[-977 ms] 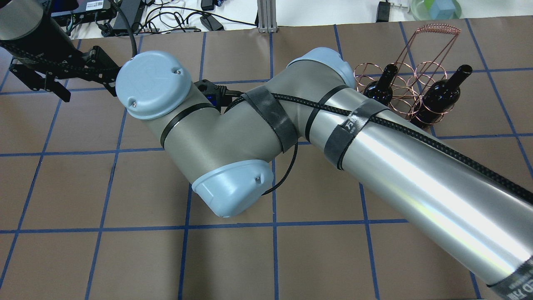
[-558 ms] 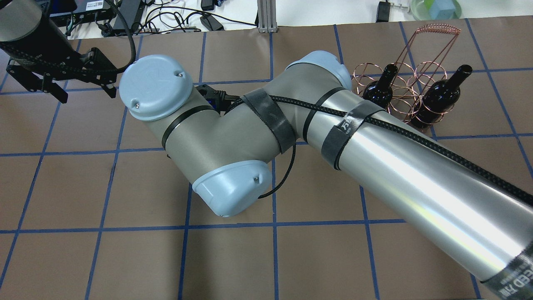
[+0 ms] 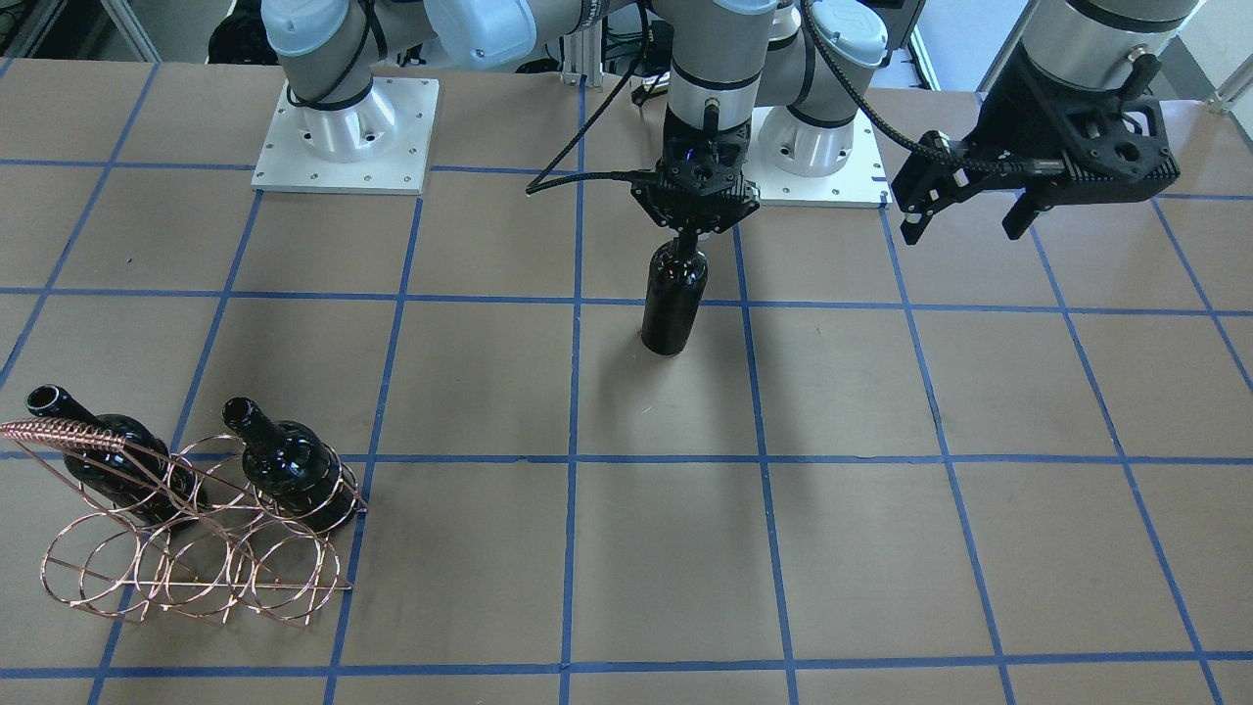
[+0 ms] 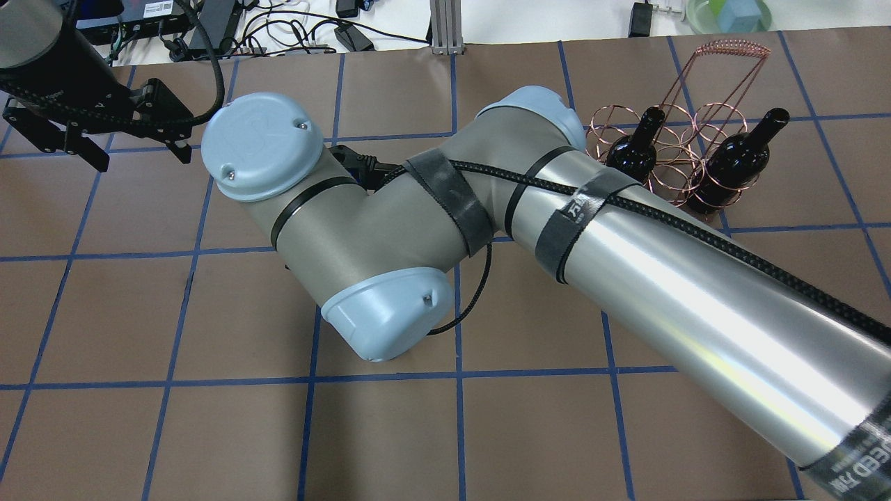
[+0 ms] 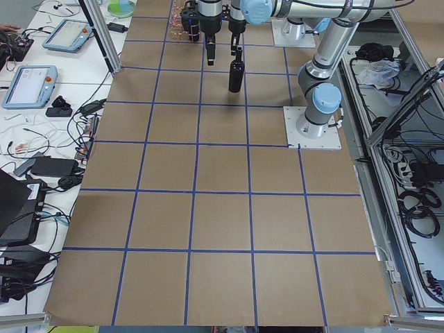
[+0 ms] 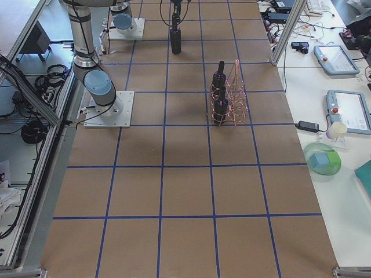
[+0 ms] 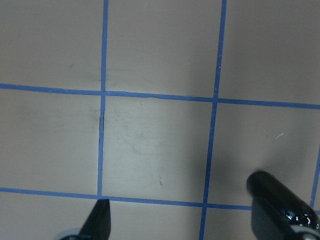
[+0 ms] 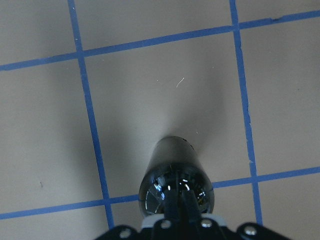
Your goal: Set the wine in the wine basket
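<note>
Glossy near-black glass wine bottle (image 3: 673, 304), upright at mid-desk, its narrow neck pinched from above by the right hand (image 3: 691, 238). The left hand (image 3: 964, 217) hangs spread and empty over the brown, blue-gridded desk (image 3: 881, 548). Rose-gold wire wine basket (image 3: 64, 432), well apart, holds two like bottles (image 3: 294, 475).

Bare worktop (image 3: 470, 392) stretches between the wine (image 3: 673, 304) I hold and the wine basket (image 3: 186, 587). Two bottles (image 3: 294, 480) fill rings on its side nearest me, with the handle (image 3: 59, 431) rising above. The far rings (image 3: 245, 573) stand open.
</note>
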`<move>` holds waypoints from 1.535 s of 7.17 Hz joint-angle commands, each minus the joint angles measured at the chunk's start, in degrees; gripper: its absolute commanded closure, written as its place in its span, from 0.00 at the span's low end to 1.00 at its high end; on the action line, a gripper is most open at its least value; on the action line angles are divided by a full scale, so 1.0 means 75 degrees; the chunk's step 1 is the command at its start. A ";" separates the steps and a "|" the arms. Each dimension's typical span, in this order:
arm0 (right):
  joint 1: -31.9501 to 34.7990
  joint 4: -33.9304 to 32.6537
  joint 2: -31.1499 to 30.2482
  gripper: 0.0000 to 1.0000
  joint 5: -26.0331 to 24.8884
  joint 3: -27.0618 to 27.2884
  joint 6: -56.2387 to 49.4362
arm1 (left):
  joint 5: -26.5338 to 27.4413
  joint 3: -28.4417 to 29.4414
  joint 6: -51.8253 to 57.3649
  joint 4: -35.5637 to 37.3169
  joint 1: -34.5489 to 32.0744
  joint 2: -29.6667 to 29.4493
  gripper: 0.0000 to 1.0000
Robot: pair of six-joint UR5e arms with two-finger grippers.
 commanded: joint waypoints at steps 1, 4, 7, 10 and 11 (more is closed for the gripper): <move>-0.0010 0.0018 -0.0019 0.85 0.0008 -0.0012 0.0024 | 0.0041 -0.0012 0.0000 -0.0002 0.0003 0.0004 0.00; -0.0022 0.0041 -0.0054 0.86 0.0172 -0.0082 0.0048 | -0.0100 0.0000 -0.0104 0.0033 -0.0124 -0.0008 0.00; -0.0022 0.0065 -0.0054 0.86 0.0172 -0.0082 0.0048 | -0.0065 -0.0012 -0.0082 0.0033 -0.0126 -0.0008 0.00; -0.0022 0.0053 -0.0019 0.38 0.0161 -0.0070 0.0013 | 0.0005 0.0011 0.0012 0.0033 -0.0126 0.0004 0.00; -0.0022 0.0065 -0.0019 0.31 0.0137 -0.0070 -0.0069 | 0.0006 0.0012 0.0000 0.0045 -0.0126 0.0004 0.00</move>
